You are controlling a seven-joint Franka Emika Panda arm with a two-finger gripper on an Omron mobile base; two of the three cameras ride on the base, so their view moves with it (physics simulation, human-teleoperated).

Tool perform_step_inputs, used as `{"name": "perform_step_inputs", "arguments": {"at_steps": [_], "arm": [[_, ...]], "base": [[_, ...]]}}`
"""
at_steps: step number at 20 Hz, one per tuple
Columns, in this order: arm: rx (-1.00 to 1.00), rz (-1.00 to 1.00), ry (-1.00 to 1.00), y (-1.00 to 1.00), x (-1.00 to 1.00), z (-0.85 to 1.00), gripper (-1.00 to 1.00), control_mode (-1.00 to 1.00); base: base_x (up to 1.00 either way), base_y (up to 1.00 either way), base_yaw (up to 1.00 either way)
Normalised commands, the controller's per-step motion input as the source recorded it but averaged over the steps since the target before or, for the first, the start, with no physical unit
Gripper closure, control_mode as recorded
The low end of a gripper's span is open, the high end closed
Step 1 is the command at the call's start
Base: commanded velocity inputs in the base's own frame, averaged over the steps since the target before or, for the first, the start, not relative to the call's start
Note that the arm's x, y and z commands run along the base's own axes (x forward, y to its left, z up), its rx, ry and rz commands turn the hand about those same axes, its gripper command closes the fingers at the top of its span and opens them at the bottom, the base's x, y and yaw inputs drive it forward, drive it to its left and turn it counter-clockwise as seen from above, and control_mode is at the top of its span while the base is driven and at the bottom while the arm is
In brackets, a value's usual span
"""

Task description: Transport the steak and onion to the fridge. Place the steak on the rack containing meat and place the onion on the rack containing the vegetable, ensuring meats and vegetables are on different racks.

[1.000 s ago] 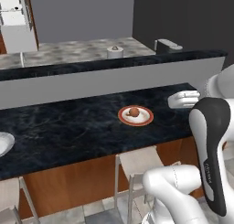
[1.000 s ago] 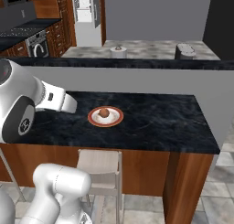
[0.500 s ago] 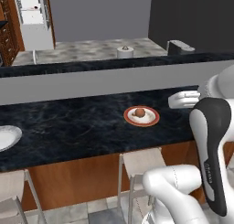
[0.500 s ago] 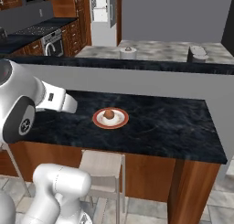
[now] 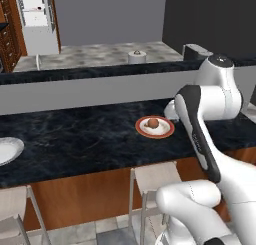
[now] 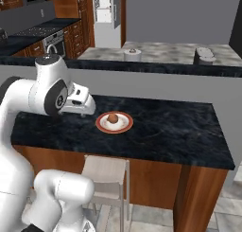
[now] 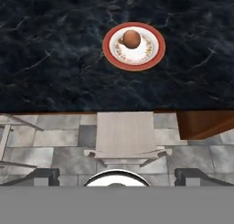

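The onion [image 5: 153, 123] [image 6: 112, 117] [image 7: 131, 39], a round tan-brown ball, lies on a red-rimmed white plate [image 5: 167, 132] [image 6: 124, 127] [image 7: 153, 56] on the black marble counter [image 5: 85, 136]. My gripper [image 7: 118, 176] is open, its tips far apart, and it looks down from high on the near side of the plate with nothing between them. The hand [image 6: 80, 101] hovers just left of the plate. The steak is out of view. The fridge [image 5: 32, 11] [image 6: 105, 6] stands far back with its white inside showing; its racks are too small to tell apart.
A white dish [image 5: 7, 150] sits at the counter's left end. Stools [image 5: 152, 176] [image 6: 106, 169] [image 7: 125, 134] stand under the near edge. A raised grey ledge [image 6: 156, 70] runs behind the counter, and a small item [image 5: 136, 55] rests on the far counter. The counter ends at the right [image 6: 222, 155].
The whole picture has shifted, so the base has driven; the fridge now shows further in. The arm's upper joints have swung up into view. The onion stays on its plate.
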Motion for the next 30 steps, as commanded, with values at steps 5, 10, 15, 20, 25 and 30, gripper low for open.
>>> {"name": "perform_step_inputs", "arguments": {"at_steps": [5, 10, 15, 20, 25, 30], "arm": [[-0.01, -0.01, 0.24, 0.0, 1.0, -0.58, -1.0, -1.0], [0.0, -0.02, 0.08, 0.0, 0.82, -0.49, -1.0, -1.0], [0.0, 0.0, 0.0, -0.09, 0.52, -0.37, -1.0, -1.0], [0.0, 0.0, 0.01, -0.12, 0.7, -0.45, -1.0, -1.0], [0.0, 0.0, 0.0, -0.07, 0.65, -0.38, -1.0, -1.0], [0.0, 0.0, 0.0, -0.01, 0.66, -0.32, -1.0, -1.0]], "base": [[0.0, 0.0, 0.0], [0.0, 0.0, 0.0], [0.0, 0.0, 0.0], [0.0, 0.0, 0.0], [0.0, 0.0, 0.0], [0.0, 0.0, 0.0]]}}
